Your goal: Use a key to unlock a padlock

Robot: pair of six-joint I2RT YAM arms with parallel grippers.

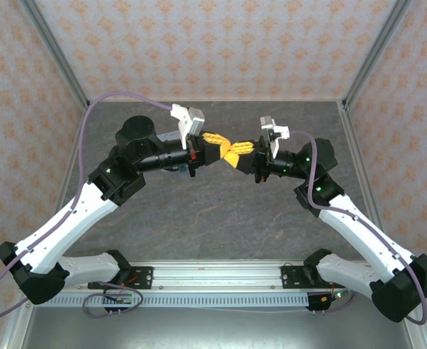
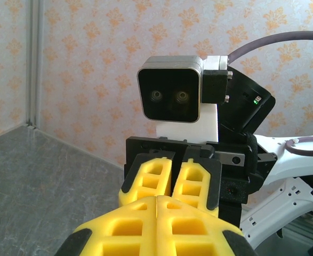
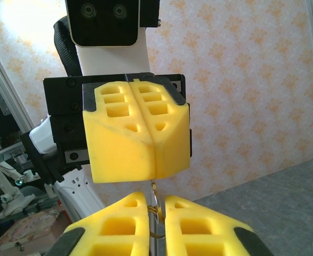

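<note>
My two grippers meet tip to tip above the middle of the table. The left gripper (image 1: 228,151) is shut, its yellow fingers (image 3: 137,138) pressed flush; no padlock shows between them. A thin metal key (image 3: 155,205) with a small gold ring comes out of their seam. It runs down into the right gripper (image 3: 155,201), which is shut on it. In the left wrist view the left gripper (image 2: 157,198) touches the right gripper's fingers (image 2: 151,176), and the key is hidden behind them.
The grey table (image 1: 220,211) lies under both grippers. Metal frame posts (image 1: 57,54) and patterned walls close in the back and sides. A pastel box (image 3: 23,234) lies low on the left of the right wrist view.
</note>
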